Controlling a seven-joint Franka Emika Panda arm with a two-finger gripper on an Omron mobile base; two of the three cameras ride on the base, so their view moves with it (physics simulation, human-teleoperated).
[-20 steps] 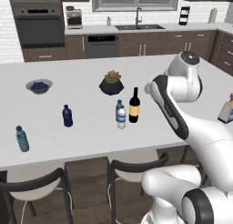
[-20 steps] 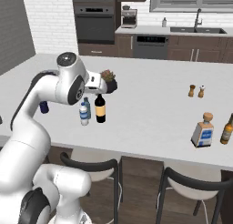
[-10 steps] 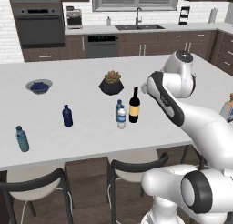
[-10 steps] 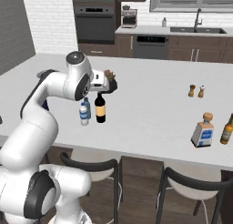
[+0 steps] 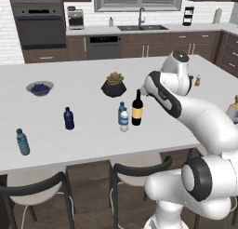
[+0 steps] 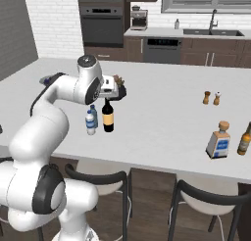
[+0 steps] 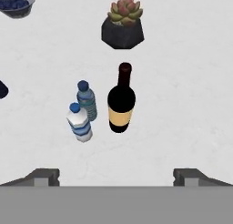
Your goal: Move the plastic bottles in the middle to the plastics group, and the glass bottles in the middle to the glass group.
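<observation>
The gripper [image 7: 116,175] hangs above the white surface [image 7: 191,82], jaws spread wide and holding nothing. Below it, the white-capped bottle [image 7: 79,123] touches the teal bottle [image 7: 86,99]. Just beside them stands the wine bottle [image 7: 121,98], upright. Farther off sit the potted succulent [image 7: 123,22] and the blueberry bowl [image 7: 16,2].

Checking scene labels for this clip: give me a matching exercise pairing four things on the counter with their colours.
Things:
1. wine bottle
2. potted succulent
3. bowl
4. squat bottle

Descriptions:
A. black pot, reddish-green leaves
B. grey, holding blue berries
C. dark with a yellow label
D. amber with a pale label

Pairs: 1-C, 2-A, 3-B, 4-D
</observation>
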